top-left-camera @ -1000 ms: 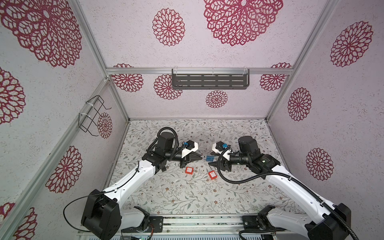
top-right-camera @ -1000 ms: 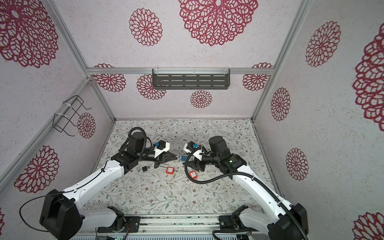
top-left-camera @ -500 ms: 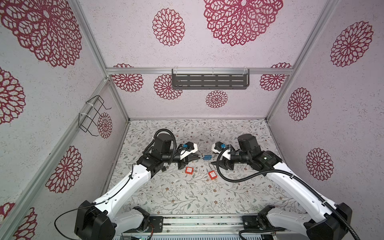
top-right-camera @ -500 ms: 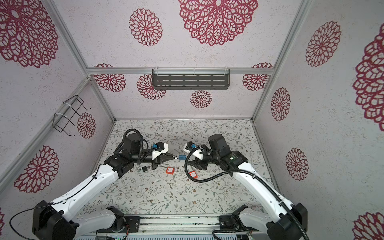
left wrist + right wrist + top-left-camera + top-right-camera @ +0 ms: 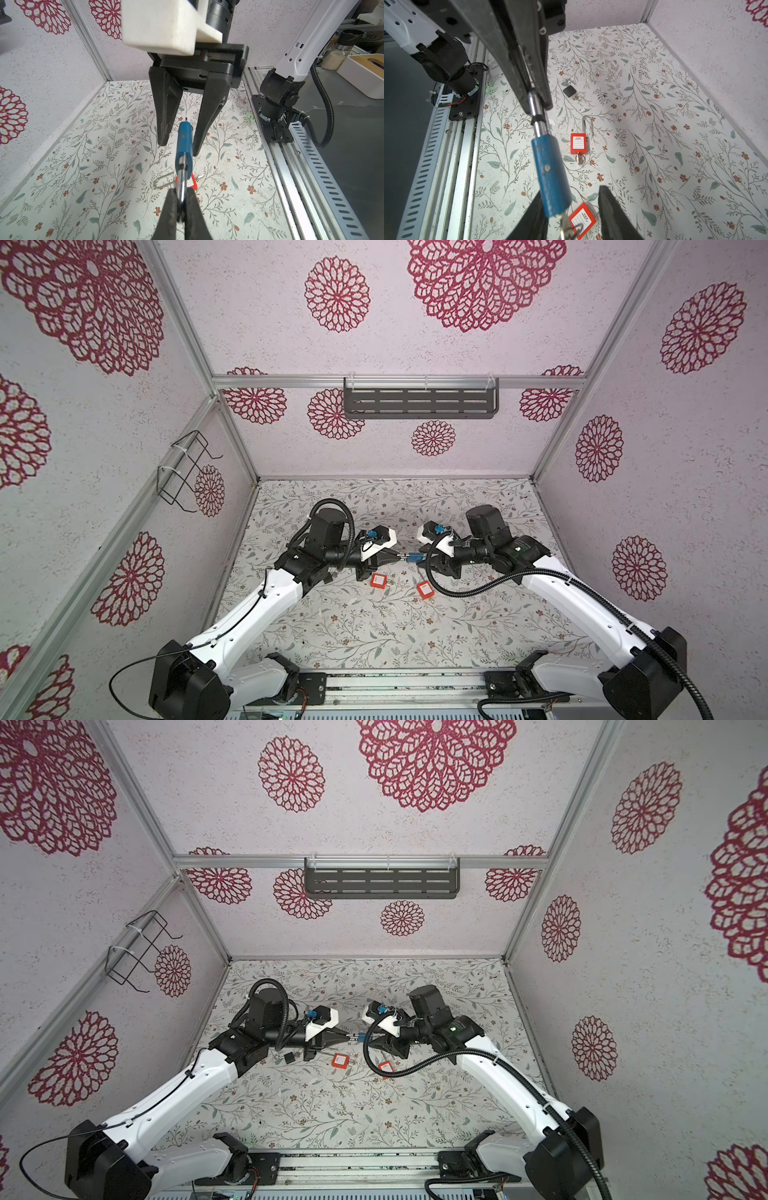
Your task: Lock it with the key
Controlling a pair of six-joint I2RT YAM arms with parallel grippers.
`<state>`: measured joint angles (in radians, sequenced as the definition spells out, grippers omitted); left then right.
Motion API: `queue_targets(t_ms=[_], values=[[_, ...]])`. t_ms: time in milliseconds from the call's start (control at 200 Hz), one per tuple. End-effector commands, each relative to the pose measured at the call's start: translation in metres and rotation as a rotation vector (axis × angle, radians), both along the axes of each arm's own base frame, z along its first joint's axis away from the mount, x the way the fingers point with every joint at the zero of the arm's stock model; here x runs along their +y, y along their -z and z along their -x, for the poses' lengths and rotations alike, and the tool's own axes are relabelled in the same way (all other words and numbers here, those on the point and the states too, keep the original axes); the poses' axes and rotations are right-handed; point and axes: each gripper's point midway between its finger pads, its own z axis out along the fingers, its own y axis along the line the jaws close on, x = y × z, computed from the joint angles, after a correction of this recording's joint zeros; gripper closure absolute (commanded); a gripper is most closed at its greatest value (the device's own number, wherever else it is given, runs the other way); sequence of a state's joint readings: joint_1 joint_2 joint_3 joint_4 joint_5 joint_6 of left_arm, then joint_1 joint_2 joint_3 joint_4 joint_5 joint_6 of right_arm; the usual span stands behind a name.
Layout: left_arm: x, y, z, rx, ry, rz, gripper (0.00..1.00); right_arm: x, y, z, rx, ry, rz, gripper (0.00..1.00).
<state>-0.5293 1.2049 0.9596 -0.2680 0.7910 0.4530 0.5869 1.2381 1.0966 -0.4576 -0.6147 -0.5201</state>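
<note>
A blue padlock (image 5: 413,558) (image 5: 360,1038) hangs in the air between the two arms. My left gripper (image 5: 181,191) (image 5: 398,558) is shut on its silver shackle (image 5: 535,116). The blue body (image 5: 550,172) reaches in between the jaws of my right gripper (image 5: 571,191) (image 5: 424,561). Those jaws stand apart: one finger lies against the body, the other finger (image 5: 609,209) is clear of it. A silver key (image 5: 564,222) with a ring sticks out of the padlock's bottom end, just inside the right jaws.
Two red padlocks (image 5: 378,580) (image 5: 425,590) lie on the floral mat below the grippers, one with a long shackle (image 5: 587,124). A small black padlock (image 5: 569,90) (image 5: 288,1057) lies under the left arm. Walls enclose three sides; a metal rail (image 5: 311,166) runs along the front.
The right gripper's jaws have narrowed around the blue padlock's body. The left arm has drawn back a little, still holding the shackle.
</note>
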Motion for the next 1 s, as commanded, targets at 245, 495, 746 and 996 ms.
queue_targets(t_ms=[245,495,746,996], values=[[-0.0082,-0.0098,0.0027,-0.032,0.040,0.021,1.00,0.0068,-0.0174,0.0057,-0.006,-0.040,-0.066,0.69],[-0.0103,-0.0108,0.0032,-0.037,0.044,0.021,1.00,0.0086,-0.0183,0.0081,0.001,-0.053,-0.076,0.75],[-0.0100,-0.0104,0.0023,-0.060,0.043,0.013,1.00,0.0096,-0.0172,0.0106,0.019,-0.063,-0.082,0.79],[-0.0115,-0.0112,0.0045,-0.061,0.052,0.014,1.00,0.0107,-0.0172,0.0093,0.020,-0.061,-0.087,0.75]])
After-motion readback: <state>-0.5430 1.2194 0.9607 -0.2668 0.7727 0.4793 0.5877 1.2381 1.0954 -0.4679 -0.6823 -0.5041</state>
